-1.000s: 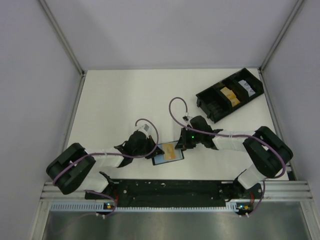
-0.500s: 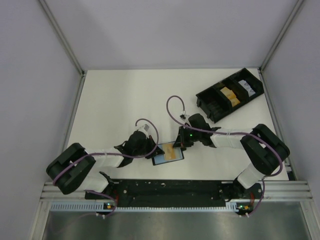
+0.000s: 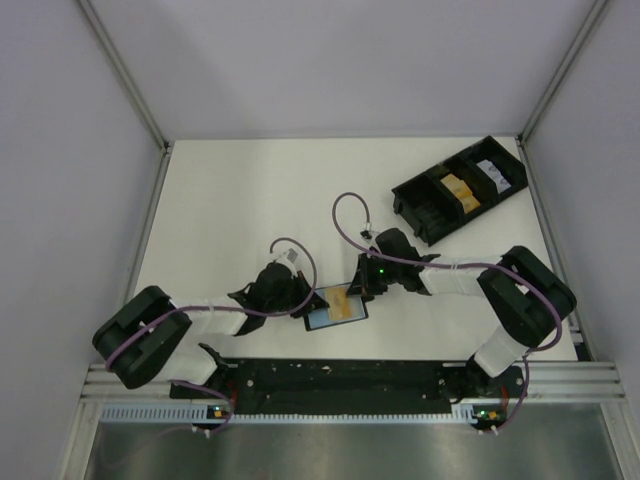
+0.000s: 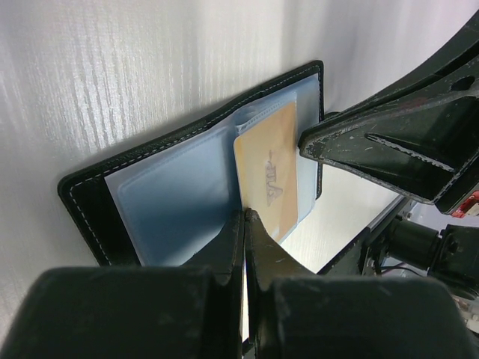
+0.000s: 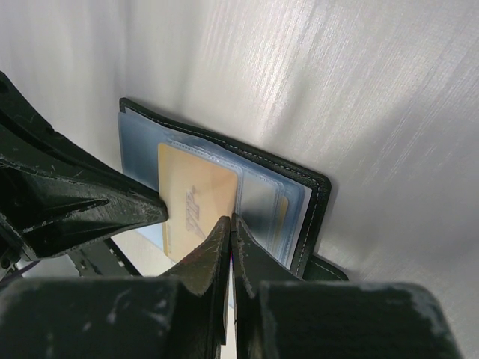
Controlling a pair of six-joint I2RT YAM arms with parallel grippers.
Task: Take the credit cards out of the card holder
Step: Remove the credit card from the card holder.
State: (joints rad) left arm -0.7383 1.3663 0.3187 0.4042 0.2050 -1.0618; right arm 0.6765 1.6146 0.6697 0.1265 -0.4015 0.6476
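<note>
A white table fills the floor of a booth with pale walls and metal corner posts, the two arm bases sitting on a rail at its near edge. Near the middle of that edge, just in front of the rail, the card holder lies opened flat on the table, black cover down and its glossy blue-grey sleeves facing up. An orange-yellow card lies across the middle of the holder, lined up with the sleeves, its face bare; I cannot tell whether any part of it sits inside a pocket. The left gripper comes in low from the left and the right gripper from the right, so they meet over the holder from opposite sides. In the left wrist view the left arm's fingers are pressed together with no gap to see, their tip at the card's near corner. In the right wrist view the right arm's fingers are likewise closed into one point, resting at the card's edge. Each wrist view also shows the other gripper's closed tip touching the card's far side. Whether either pair pinches the thin card or only bears on it cannot be made out. Well apart, at the far right of the table, a long black tray lies at an angle, with an orange item and a white one in its compartments.
</note>
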